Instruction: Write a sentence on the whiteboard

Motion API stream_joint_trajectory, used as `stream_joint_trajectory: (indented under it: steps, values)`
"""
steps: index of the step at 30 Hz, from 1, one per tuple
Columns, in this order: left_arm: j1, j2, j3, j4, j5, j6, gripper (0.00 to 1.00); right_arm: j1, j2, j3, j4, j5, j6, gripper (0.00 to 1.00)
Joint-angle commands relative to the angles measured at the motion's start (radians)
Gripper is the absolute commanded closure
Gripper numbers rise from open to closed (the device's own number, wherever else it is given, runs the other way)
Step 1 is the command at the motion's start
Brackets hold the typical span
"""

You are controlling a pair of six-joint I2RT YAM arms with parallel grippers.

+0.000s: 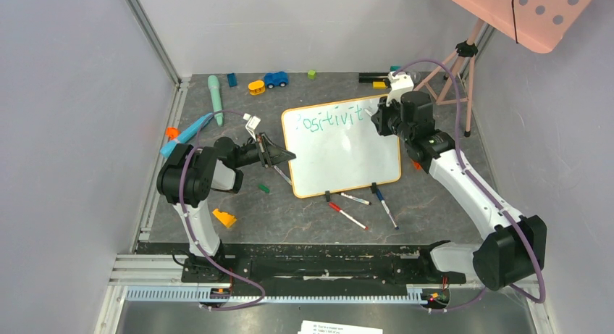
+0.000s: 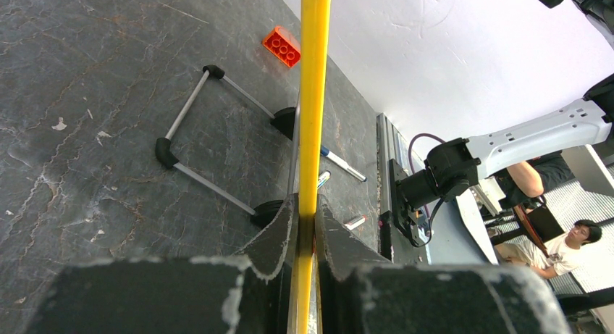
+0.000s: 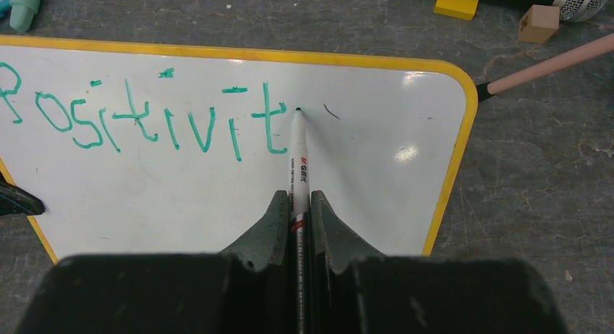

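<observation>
The whiteboard (image 1: pixel 347 156) stands propped at a slant on the table with its yellow frame (image 2: pixel 313 95) seen edge-on in the left wrist view. My left gripper (image 1: pixel 284 157) is shut on the board's left edge. Teal letters "Positivit" (image 3: pixel 145 120) run along the board's top, also seen in the top view (image 1: pixel 333 121). My right gripper (image 3: pixel 297 200) is shut on a white marker (image 3: pixel 298 156), its tip touching the board just right of the last "t". In the top view my right gripper (image 1: pixel 379 120) is over the board's upper right corner.
Three loose markers (image 1: pixel 349 216) lie in front of the board near its two black clip feet (image 1: pixel 328 196). Toy pieces, a teal pen (image 1: pixel 215 96) and a blue car (image 1: pixel 275 79) lie at the back. A pink tripod (image 1: pixel 456 73) stands at the right. An orange block (image 1: pixel 224 218) lies near left.
</observation>
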Motion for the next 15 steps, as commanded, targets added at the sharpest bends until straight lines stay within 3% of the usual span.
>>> stream_joint_trajectory:
  steps: [1,15]
  values:
    - [0.002,-0.013,0.007,0.074,0.018,0.021,0.98,-0.008,-0.010,0.007,0.004,0.024,0.009,1.00]
    - [0.003,-0.012,0.007,0.074,0.017,0.020,0.98,-0.009,-0.075,-0.074,0.005,0.024,0.037,1.00]
